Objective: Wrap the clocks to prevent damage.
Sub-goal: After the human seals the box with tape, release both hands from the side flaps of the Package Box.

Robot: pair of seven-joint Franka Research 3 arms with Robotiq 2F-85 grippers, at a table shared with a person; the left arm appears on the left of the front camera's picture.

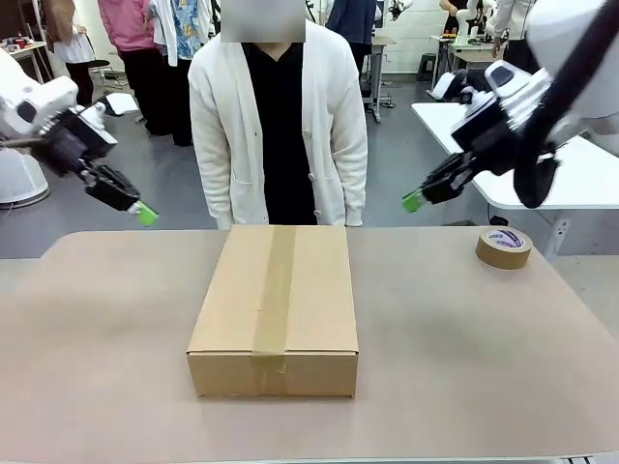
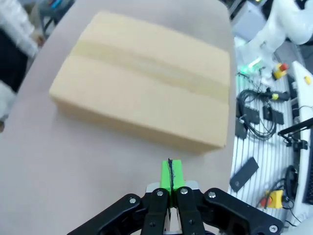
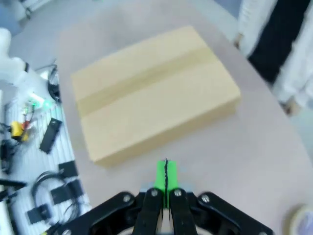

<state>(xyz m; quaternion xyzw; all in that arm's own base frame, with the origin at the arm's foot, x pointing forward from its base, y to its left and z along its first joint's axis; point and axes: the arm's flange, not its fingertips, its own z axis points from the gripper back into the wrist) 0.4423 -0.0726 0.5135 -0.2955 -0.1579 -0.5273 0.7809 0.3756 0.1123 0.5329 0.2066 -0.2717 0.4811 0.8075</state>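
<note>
Left hand: my left hand (image 1: 145,214) is in the air over the left side of the desk (image 1: 97,319), green pads pressed together on nothing, well apart from the box. It is moving.

Box: a cardboard box (image 1: 276,309) lies flat mid-desk, flaps down, a strip of brown tape (image 1: 274,295) running along its top seam and over the near edge. Sealed, so I cannot tell what is inside; no clocks are in sight, and I guess any would be in it.

Person: a person in a white cardigan (image 1: 222,116) stands just behind the box's far end.

Right hand: my right hand (image 1: 414,201) hovers above the right side, pads likewise pressed together, empty.

Tape roll: a roll of brown tape (image 1: 504,247) lies flat near the far right edge, untouched.
</note>
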